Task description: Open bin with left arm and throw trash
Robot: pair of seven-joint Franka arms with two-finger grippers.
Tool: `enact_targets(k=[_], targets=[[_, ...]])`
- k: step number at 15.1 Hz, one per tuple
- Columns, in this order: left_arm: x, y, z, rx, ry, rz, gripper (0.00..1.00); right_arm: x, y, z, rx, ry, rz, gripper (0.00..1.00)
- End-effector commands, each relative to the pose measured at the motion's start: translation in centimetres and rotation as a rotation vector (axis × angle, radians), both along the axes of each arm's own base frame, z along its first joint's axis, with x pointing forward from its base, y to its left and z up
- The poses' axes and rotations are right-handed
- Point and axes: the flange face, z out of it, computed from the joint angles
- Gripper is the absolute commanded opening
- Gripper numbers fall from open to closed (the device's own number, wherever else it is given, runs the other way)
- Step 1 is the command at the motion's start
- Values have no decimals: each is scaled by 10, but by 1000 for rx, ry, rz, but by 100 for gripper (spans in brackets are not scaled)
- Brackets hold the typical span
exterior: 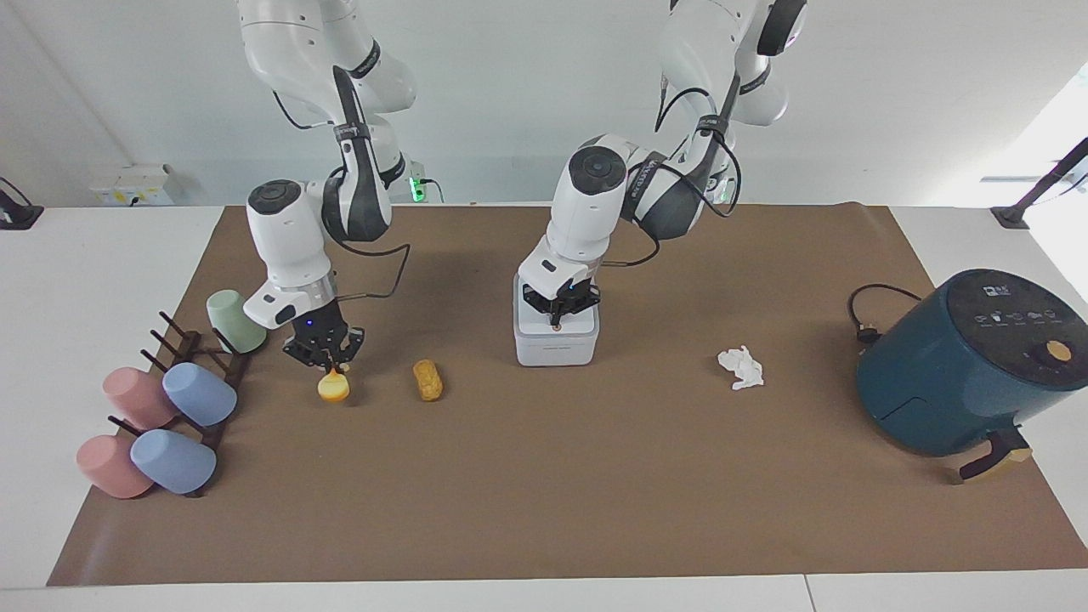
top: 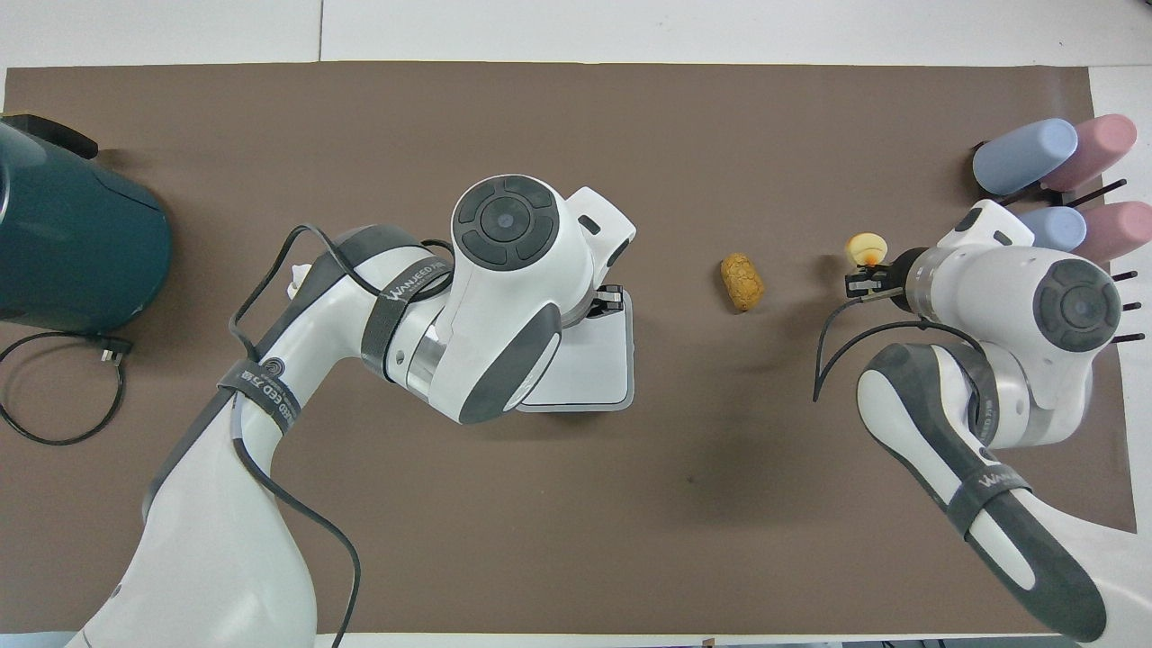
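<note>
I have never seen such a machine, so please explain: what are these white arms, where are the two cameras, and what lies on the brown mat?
These are two robot arms with two-finger grippers. One camera faces them across the table; the other looks down from above their own end. The left gripper rests on the lid of the white bin, at its red button. The right gripper grips the top of the yellow block, standing on end. The crumbed piece lies beside it; the tissue lies toward the air fryer. Pastel cups sit on a rack.

Teal air fryer [exterior: 965, 365]; pastel cups [exterior: 157, 416] on rack [exterior: 208, 374].
</note>
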Motion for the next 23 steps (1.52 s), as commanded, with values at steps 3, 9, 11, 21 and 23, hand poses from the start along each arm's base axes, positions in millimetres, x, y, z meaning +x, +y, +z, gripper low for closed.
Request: enact_targets(k=[3, 9, 11, 21, 23], targets=[[-13, -4, -28, 33, -5, -17, 0, -31, 9, 91, 12, 53, -39, 0], [-15, 11, 32, 34, 0, -13, 0, -48, 77, 119, 145, 64, -164, 0], [-19, 24, 60, 37, -3, -11, 0, -49, 89, 121, 196, 71, -178, 0], [-7, 168, 166, 60, 15, -75, 0, -56, 233, 114, 539, 86, -525, 0], [-3, 197, 174, 65, 28, -103, 0, -56, 253, 102, 557, 97, -542, 0]])
